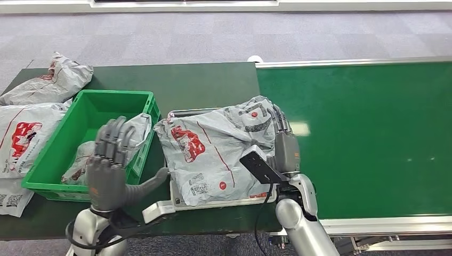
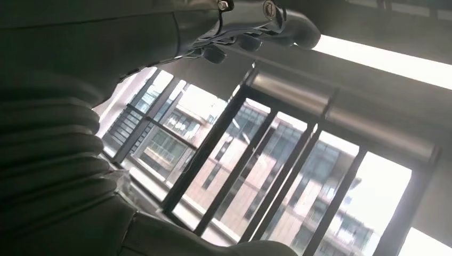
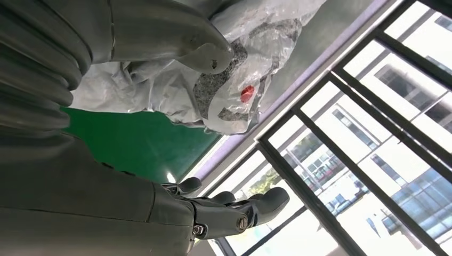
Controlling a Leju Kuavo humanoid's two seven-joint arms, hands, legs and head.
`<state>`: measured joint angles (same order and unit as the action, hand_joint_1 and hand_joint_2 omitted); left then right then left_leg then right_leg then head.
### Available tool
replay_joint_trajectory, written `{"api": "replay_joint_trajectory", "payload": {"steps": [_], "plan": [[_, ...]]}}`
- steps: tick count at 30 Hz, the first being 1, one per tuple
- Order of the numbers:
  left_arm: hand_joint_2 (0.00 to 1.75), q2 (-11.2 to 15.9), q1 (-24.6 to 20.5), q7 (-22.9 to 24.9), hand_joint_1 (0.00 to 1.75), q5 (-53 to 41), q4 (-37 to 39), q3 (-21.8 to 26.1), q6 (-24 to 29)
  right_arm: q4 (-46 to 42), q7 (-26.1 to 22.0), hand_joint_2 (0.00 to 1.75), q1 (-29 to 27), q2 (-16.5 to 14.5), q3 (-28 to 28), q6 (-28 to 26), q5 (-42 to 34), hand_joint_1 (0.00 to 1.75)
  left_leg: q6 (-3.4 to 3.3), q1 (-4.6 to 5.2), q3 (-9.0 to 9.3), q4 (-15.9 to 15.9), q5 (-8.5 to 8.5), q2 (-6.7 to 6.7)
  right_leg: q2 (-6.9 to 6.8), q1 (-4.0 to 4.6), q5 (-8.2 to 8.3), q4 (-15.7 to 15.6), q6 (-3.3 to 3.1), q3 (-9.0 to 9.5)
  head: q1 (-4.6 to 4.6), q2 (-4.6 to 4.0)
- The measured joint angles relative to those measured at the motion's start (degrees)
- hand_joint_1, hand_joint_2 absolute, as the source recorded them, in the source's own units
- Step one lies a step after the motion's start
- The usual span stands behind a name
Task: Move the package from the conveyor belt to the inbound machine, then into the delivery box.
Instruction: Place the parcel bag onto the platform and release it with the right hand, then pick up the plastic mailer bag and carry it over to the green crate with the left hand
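Where visible, parcels [image 1: 88, 156] (grey) inside green crate [image 1: 88, 105].

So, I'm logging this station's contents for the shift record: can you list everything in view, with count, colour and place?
Package on the machine: one, grey with red print, lying on the inbound machine's tray.
Inbound machine: one, silver-white tray, on the dark table beside the belt.
Conveyor belt: one, green, to the right.
Delivery box: one, green crate, left of the machine.
Packages in the box: apparently two, grey.
Spare packages: at least three, grey and white with red print, on the table's left end.
Table: one, dark green.
Left hand: raised, fingers spread, holding nothing.
Right hand: at the package's right edge; grip unclear.
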<state>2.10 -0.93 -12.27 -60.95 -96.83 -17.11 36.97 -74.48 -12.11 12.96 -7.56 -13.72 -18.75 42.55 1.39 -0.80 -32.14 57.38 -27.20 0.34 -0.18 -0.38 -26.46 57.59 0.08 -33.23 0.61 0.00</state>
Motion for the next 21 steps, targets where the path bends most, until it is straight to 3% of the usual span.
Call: {"api": "replay_joint_trajectory", "payload": {"steps": [4, 6, 8, 12, 14, 17, 19, 21], "plan": [[0.0, -5.9, 1.3, -20.3, 0.0, 12.7, -4.6, 9.7, 3.0, 0.1, -1.8, 1.75, 0.1, -0.8, 0.1, -1.0, 0.0, 0.0, 0.0, 0.0, 0.01, 0.0, 0.01, -0.01, 0.01, 0.0, 0.0, 0.0, 0.0, 0.03, -0.01, 0.0], [0.0, -8.9, 2.3, -25.6, 0.0, 16.4, -7.0, 13.4, 3.0, 0.5, -2.8, 1.75, 0.4, -1.2, 0.1, -1.4, 0.0, 0.0, 0.0, 0.01, 0.0, 0.0, 0.01, -0.02, 0.0, 0.0, 0.01, 0.0, 0.0, 0.04, -0.01, 0.0], [0.0, -11.4, 2.9, -27.4, 0.0, 19.9, -10.8, 16.0, 3.0, 1.1, -4.1, 1.75, 1.1, -1.7, -0.1, -2.1, 0.0, 0.0, 0.0, 0.0, -0.03, 0.0, 0.01, -0.01, 0.0, 0.0, 0.01, 0.0, 0.01, 0.01, -0.02, 0.0], [0.0, -14.4, 2.9, -27.8, 0.0, 24.8, -21.0, 19.2, 3.1, 1.5, -7.0, 1.75, 3.3, -2.4, -0.9, -5.8, 1.0, 0.0, -0.02, 0.02, 0.02, 0.0, 0.02, -0.05, -0.05, -0.01, 0.02, 0.0, 0.01, 0.0, 0.0, 0.0], [0.0, -14.8, 2.8, -27.0, 0.0, 21.7, -20.9, 19.4, 2.9, -1.0, -9.7, 1.75, 3.5, -2.5, -1.6, -11.2, 3.2, 0.0, -0.03, 0.04, 0.05, 0.0, 0.05, -0.17, -0.22, -0.02, 0.01, 0.0, 0.01, 0.0, -0.01, 0.0], [0.0, -13.6, 2.0, -18.3, 0.0, 13.6, -15.6, 16.3, 0.3, -13.2, -21.2, 1.75, 1.4, -4.8, -0.7, -19.6, 11.8, 0.0, 0.0, 0.05, -0.02, 0.0, 0.1, -0.24, -0.3, -0.05, 0.03, 0.0, -0.01, -0.07, 0.0, 0.0], [0.0, -11.4, 0.1, -11.0, 0.0, 11.4, -11.5, 12.3, -3.0, -25.8, -26.8, 1.75, 0.3, -7.0, 0.3, -21.2, 18.7, 0.0, 0.02, 0.04, -0.07, 0.0, 0.12, -0.24, -0.3, -0.08, 0.05, 0.0, -0.04, -0.13, 0.02, 0.0], [0.0, -8.7, -2.8, -6.2, 0.0, 12.4, -7.0, 8.2, -7.1, -39.2, -27.8, 0.87, 0.8, -7.9, 0.5, -21.5, 24.1, 0.0, 0.03, 0.04, -0.09, 0.0, 0.14, -0.3, -0.35, -0.07, 0.05, 0.0, -0.05, -0.12, 0.0, 0.0]]}}
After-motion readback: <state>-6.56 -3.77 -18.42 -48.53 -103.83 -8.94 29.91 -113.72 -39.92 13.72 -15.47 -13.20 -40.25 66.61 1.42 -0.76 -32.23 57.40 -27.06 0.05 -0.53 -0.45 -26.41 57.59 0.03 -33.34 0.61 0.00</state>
